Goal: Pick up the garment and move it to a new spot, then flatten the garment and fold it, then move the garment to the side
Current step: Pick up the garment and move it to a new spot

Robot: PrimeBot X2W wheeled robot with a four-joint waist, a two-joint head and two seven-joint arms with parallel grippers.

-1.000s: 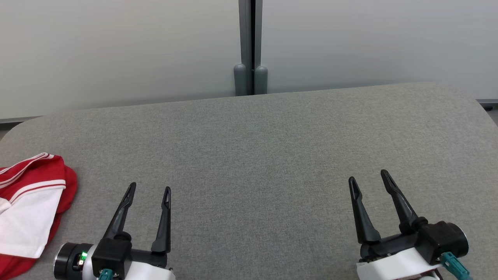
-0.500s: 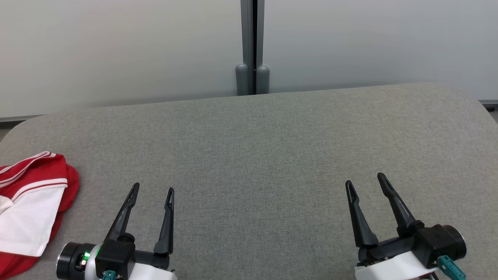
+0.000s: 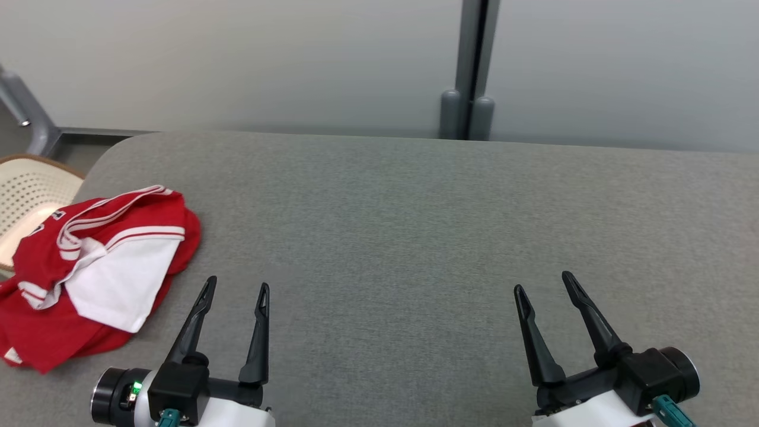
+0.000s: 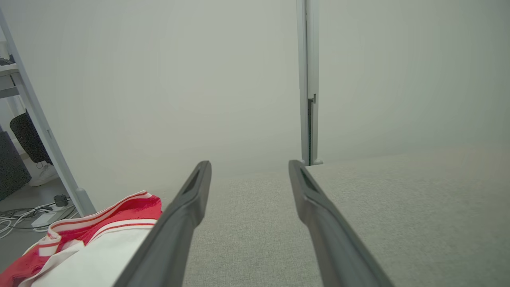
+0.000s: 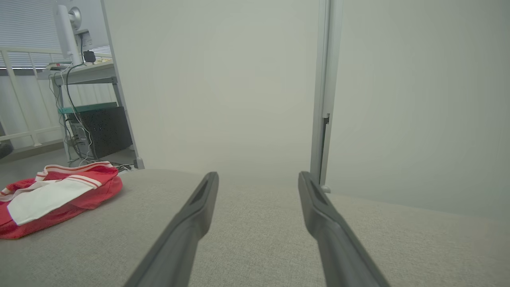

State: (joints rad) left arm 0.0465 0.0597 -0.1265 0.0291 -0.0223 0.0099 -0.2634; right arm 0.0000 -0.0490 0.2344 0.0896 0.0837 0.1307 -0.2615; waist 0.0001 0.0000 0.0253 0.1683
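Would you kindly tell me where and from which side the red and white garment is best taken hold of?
I would pinch the raised striped ridge at the far side of the garment, coming down from above with the open left gripper, which is nearest. That fold stands proud of the table; the rest lies flatter.

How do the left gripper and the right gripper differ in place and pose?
The left gripper is beside the red and white garment; the right gripper is far from it. The left gripper leans toward the robot's right, the right gripper toward its left. Both are open, empty, over the grey table.
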